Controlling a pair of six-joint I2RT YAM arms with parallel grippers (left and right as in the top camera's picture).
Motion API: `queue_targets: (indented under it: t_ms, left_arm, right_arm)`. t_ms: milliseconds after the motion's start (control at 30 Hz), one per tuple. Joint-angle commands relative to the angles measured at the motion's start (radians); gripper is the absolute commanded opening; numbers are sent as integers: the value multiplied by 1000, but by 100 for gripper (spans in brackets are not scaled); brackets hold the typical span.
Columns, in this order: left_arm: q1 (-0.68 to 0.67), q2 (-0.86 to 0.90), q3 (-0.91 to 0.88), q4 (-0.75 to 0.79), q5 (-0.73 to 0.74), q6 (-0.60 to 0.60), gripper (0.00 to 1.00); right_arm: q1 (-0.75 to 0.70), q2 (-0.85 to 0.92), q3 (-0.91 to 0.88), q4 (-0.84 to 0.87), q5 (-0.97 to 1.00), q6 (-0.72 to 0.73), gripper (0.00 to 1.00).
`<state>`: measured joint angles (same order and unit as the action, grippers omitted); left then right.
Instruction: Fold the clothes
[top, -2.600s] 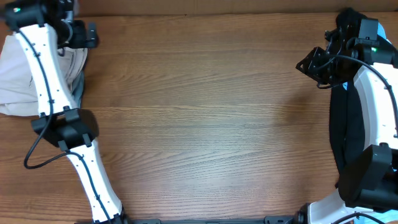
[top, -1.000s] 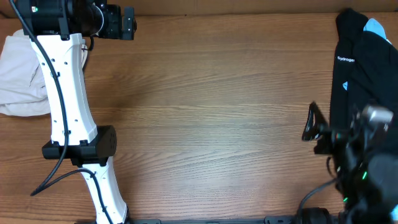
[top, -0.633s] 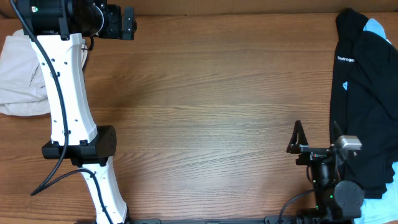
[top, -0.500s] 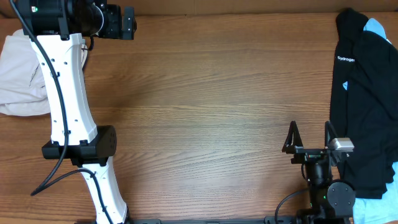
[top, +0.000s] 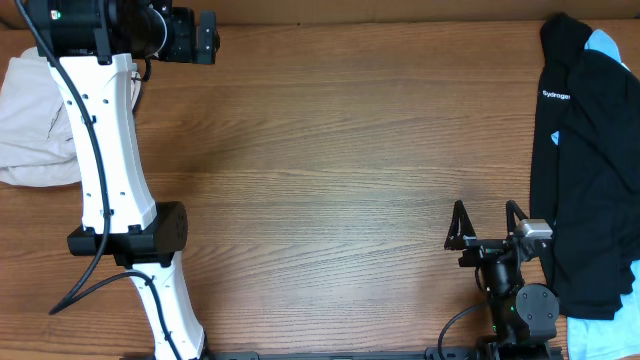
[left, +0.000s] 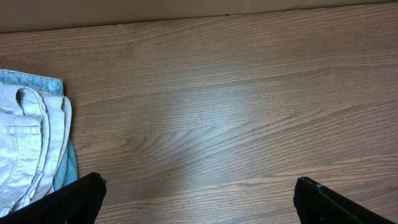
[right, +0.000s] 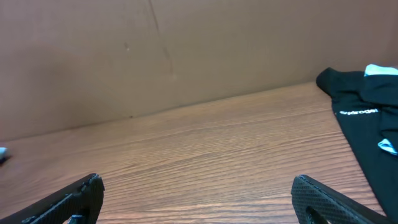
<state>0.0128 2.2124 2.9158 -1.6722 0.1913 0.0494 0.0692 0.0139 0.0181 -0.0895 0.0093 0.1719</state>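
The clothes (top: 35, 120), a pair of pale beige shorts, lie bunched at the table's far left edge, partly hidden by my white left arm. In the left wrist view the beige shorts (left: 25, 146) rest on light-blue denim (left: 38, 84) at the left edge. My left gripper (top: 200, 38) sits at the back left, to the right of the shorts; its jaws (left: 199, 200) are open over bare wood. My right gripper (top: 487, 225) stands open near the front right, with nothing between its fingers (right: 329, 199).
A black top (top: 590, 170) with small white lettering covers the table's right side, also in the right wrist view as the black top (right: 367, 118). Light-blue fabric (top: 603, 42) peeks from under it. A brown cardboard wall (right: 186, 50) backs the table.
The right arm has drawn back from the black top to the front edge. The left arm lifted off the shorts earlier and has held still for the last second.
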Motion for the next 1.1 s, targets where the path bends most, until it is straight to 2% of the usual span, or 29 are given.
queue_targets:
  t_ms: [0,600,700,833,900,1067]
  left_arm:
    - [0,5,1,1,8,-20,100]
    - [0,8,-1,1,8,-20,100]
    - [-1,-36,-53,1,8,-19,100]
    - [-1,-232,-348,114,-64,-9,100]
    - [-1,-457,-739,388,-68,-8,100]
    - [0,-772,-1278,806,-68,-8,100]
  right_arm:
    - [9,-11,-10,6,-10,11,100]
    - [9,-11,-10,6,-10,11,100]
    - [9,-11,-10,6,-10,11,100]
    - [9,-11,-10,6,-10,11,100]
    - [9,-11,-10,6,-10,11,100]
    - [9,-11,-10,6,-10,11,100]
